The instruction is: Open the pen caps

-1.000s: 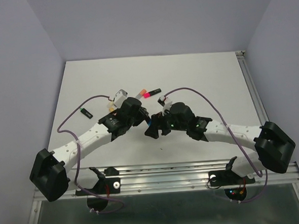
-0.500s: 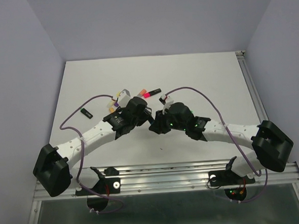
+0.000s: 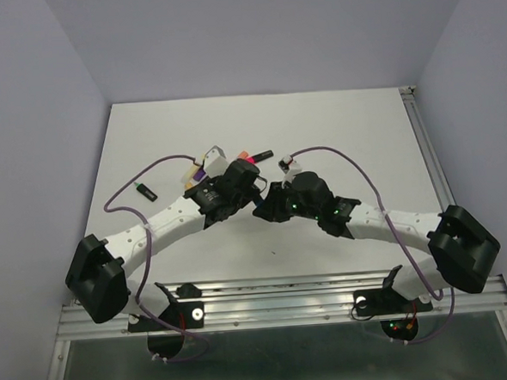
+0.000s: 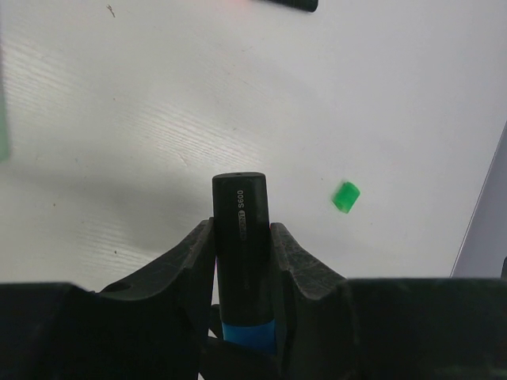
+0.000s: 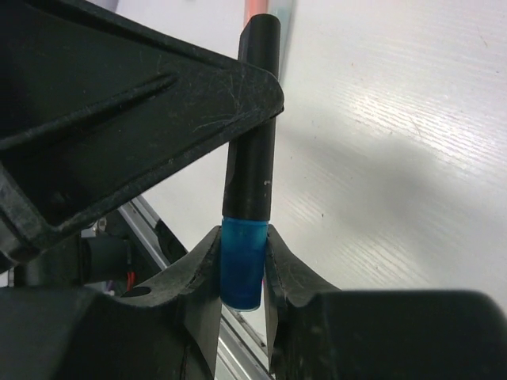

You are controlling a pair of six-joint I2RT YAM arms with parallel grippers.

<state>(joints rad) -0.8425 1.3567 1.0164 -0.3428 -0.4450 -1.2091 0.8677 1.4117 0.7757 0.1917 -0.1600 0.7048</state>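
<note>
R pincer, wide a sec ago, now clamps the blue pen cap at lower centre of the right wrist view, while L pincer grips the black pen body above the counter, so the pull-apart looks ready.

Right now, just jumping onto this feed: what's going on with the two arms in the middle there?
Both arms are working on one pen above the table. The left claw is shut on the black pen body, and the right claw is shut on the blue cap at its end. The cap is seated on the pen and has not yet been pulled off. A loose green cap lies on the table nearby.
</note>
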